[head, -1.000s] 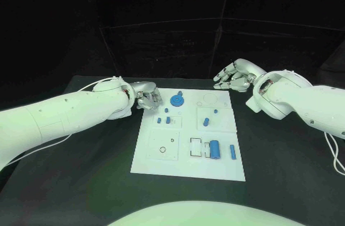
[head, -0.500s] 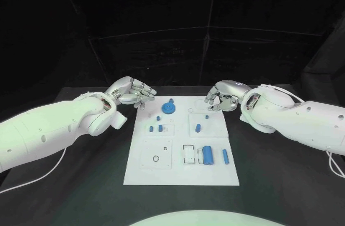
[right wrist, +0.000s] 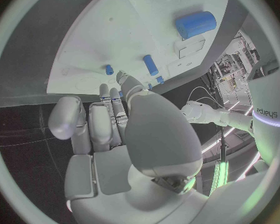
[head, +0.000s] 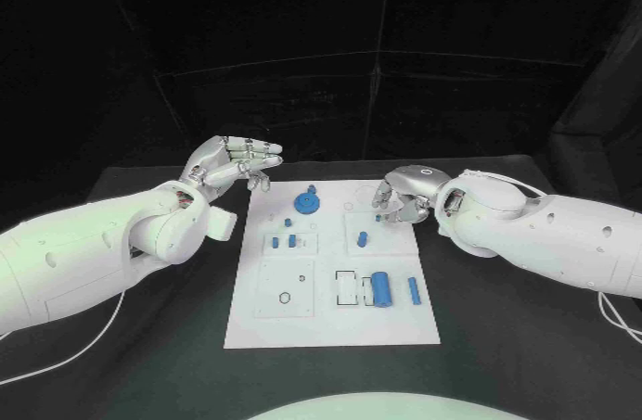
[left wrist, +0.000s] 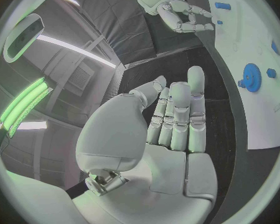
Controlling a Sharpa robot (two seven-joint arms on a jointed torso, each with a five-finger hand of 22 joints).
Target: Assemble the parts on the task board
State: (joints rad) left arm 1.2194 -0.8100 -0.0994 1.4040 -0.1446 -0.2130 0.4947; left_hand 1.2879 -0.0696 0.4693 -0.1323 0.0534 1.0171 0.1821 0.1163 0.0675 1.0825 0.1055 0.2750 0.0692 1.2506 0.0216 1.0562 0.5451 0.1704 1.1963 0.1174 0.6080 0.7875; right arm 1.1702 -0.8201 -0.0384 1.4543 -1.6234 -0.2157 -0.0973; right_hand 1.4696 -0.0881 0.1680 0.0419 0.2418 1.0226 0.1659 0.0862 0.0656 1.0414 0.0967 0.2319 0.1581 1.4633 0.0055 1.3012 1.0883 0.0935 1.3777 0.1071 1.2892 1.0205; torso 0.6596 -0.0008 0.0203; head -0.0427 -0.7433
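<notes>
Both hands empty from what I see | left hand (head: 238, 165) raised off the board's far-left corner, fingers close together | right hand (head: 397, 200) curled in at the far-right edge, holding nothing | task board (head: 335, 323) mid-table | blue gear (head: 312, 201) far side, blue cylinder (head: 381, 289) near-right, small blue parts (head: 282, 242) between

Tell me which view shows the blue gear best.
Head view: the blue gear lies whole and unobstructed at the far end of the task board. The left wrist view shows it too, but near the circle's rim and bent by the fisheye. In the right wrist view I cannot make out the gear among the blue parts.
</notes>
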